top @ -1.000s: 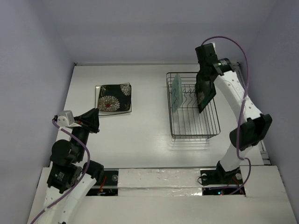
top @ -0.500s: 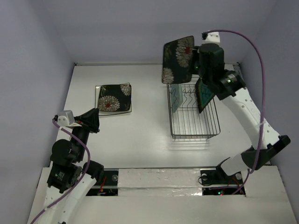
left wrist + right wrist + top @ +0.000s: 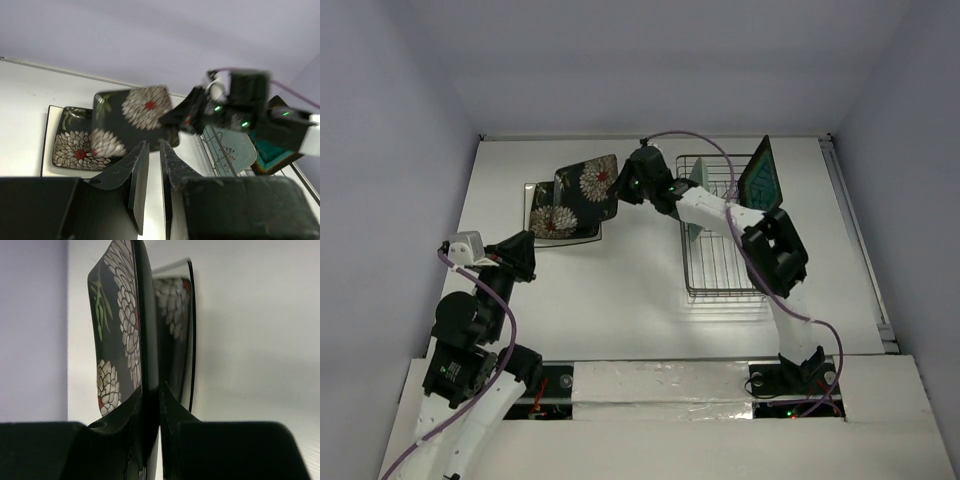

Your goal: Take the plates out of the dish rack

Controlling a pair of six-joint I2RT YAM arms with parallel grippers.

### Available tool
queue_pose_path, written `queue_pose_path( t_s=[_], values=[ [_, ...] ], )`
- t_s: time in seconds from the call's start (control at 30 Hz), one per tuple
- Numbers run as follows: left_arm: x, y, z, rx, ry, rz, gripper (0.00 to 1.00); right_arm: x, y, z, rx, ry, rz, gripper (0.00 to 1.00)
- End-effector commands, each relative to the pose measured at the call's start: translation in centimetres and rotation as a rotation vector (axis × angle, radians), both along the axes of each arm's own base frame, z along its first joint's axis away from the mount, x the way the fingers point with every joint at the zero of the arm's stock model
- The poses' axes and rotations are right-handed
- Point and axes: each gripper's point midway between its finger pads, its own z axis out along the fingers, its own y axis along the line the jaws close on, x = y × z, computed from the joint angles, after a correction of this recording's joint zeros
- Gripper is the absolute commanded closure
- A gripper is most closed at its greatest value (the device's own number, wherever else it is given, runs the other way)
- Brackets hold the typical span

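Note:
My right gripper [image 3: 625, 186] [image 3: 150, 390] is shut on the edge of a black flowered plate [image 3: 586, 184] [image 3: 122, 315] and holds it tilted above the table, left of the dish rack [image 3: 740, 270]. Just below it, another black flowered plate [image 3: 550, 222] [image 3: 75, 145] lies on a white square plate [image 3: 527, 215]. A mint-green plate [image 3: 694, 232] [image 3: 230, 147] and a brown-rimmed teal plate [image 3: 760, 178] stand upright in the rack. My left gripper [image 3: 525, 258] [image 3: 150, 143] hovers near the stack, shut to a narrow slit with nothing in it.
The right arm stretches across the rack's left side and hides part of the mint-green plate. Walls close the table at the back and at both sides. Bare white tabletop [image 3: 620, 290] lies between the stack and the rack.
The right arm lifted the black flowered plate out of the rack and swung it left and down over the stacked plates. The left arm has barely moved.

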Motion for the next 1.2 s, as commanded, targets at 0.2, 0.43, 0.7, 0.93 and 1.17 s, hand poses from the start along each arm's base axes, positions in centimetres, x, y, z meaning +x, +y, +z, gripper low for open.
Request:
queue_pose_path(
  t_s=[0.2, 0.43, 0.7, 0.93, 1.17],
  values=[
    [0.5, -0.2, 0.3, -0.004, -0.014, 0.002, 0.88, 0.7, 7.6, 10.9, 0.431, -0.157, 0.024, 1.00],
    [0.5, -0.2, 0.3, -0.006, -0.015, 0.001, 0.88, 0.7, 9.1, 5.8, 0.412, -0.058, 0.033, 1.00],
    [0.4, -0.1, 0.5, -0.008, -0.021, 0.001, 0.88, 0.6, 9.3, 2.9, 0.370, -0.005, 0.033, 0.99],
    [0.4, -0.1, 0.4, -0.007, -0.021, 0.002, 0.88, 0.2, 9.2, 1.3, 0.331, 0.027, 0.042, 0.86],
    [0.3, -0.1, 0.6, -0.011, -0.027, 0.001, 0.88, -0.3, 7.2, -1.1, 0.091, 0.027, 0.054, 0.34]
  ],
)
